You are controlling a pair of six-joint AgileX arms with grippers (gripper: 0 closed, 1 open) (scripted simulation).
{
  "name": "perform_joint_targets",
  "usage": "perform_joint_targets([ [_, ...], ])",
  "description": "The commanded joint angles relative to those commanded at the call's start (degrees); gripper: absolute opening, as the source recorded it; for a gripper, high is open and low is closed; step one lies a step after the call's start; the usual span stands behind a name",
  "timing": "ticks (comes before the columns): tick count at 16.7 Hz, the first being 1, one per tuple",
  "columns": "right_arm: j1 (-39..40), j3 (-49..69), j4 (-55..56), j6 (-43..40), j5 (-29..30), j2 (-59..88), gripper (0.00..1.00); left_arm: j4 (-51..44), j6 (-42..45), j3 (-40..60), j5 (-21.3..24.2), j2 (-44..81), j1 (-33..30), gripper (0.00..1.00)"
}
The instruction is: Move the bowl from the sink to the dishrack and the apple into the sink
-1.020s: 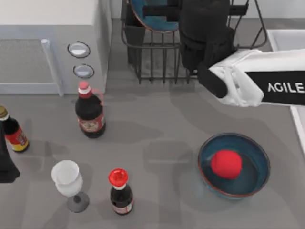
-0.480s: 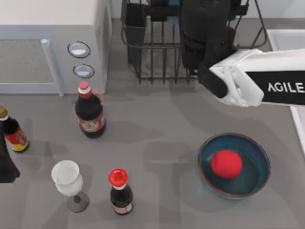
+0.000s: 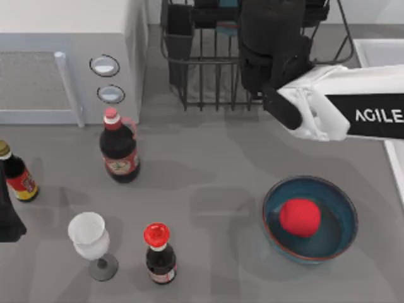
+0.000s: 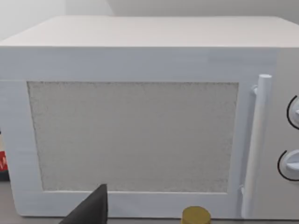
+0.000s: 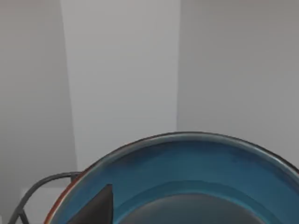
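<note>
Though I cannot tell whether the right gripper (image 3: 268, 38), over the dishrack (image 3: 202, 88) at the far side, grips the bowl (image 5: 187, 177) there, that glazed bowl looks stiff, slippery and breakable, best pinched across its thin rim.

Overhead camera looks down; wrist cameras closely face microwave (image 4: 140, 135) and bowl (image 5: 196, 182).

Bright even light, soft shadows, no glare
</note>
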Motion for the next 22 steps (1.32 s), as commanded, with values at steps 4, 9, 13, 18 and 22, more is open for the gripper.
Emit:
perform_joint_targets([
  [4,-0.09,-5.65,-2.36,-0.21,-0.97,-5.95,1.0,0.0,0.0,0.0,0.0,0.0,0.0,1.0],
  [9,-2.03,-22.84,-8.46,-0.79,-4.07,-26.79,1.0,0.0,0.0,0.0,0.0,0.0,0.0,1.0],
  [13,-7.38,-38.83,-15.2,-1.25,-9.41,-53.03,1.0,0.0,0.0,0.0,0.0,0.0,0.0,1.0],
  [18,-18.24,-57.44,-25.1,-1.46,-19.65,-86.6,1.0,0.0,0.0,0.0,0.0,0.0,0.0,1.0],
  [22,-27.97,-68.75,-32.98,-1.33,-29.35,-105.66,1.0,0.0,0.0,0.0,0.0,0.0,0.0,1.0],
])
